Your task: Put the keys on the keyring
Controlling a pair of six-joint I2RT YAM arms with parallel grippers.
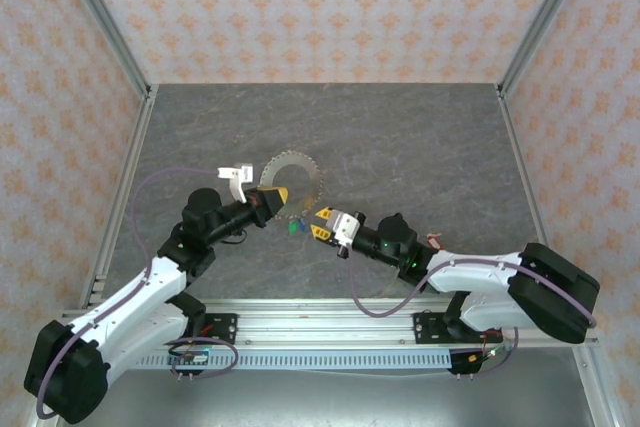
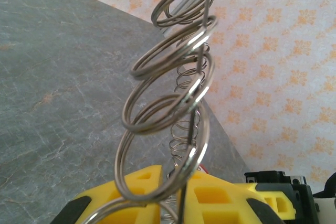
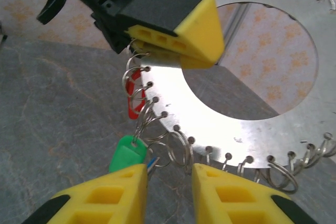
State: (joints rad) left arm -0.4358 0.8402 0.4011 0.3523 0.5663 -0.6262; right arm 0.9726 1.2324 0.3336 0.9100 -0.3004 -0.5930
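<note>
The keyring is a flat silver ring plate with holes along its rim, and small split rings hang from those holes. My left gripper is shut on its near-left edge and holds it upright off the table; the plate's edge runs up between the yellow fingers. A green key tag and a red key tag hang from the split rings on the keyring plate. My right gripper is open just below them, the green tag a little beyond its left finger, with a blue bit beside it.
The grey table is walled in by patterned panels and metal frame rails left and right. The two wrists almost meet at the table's near middle. Purple cables loop beside both arms.
</note>
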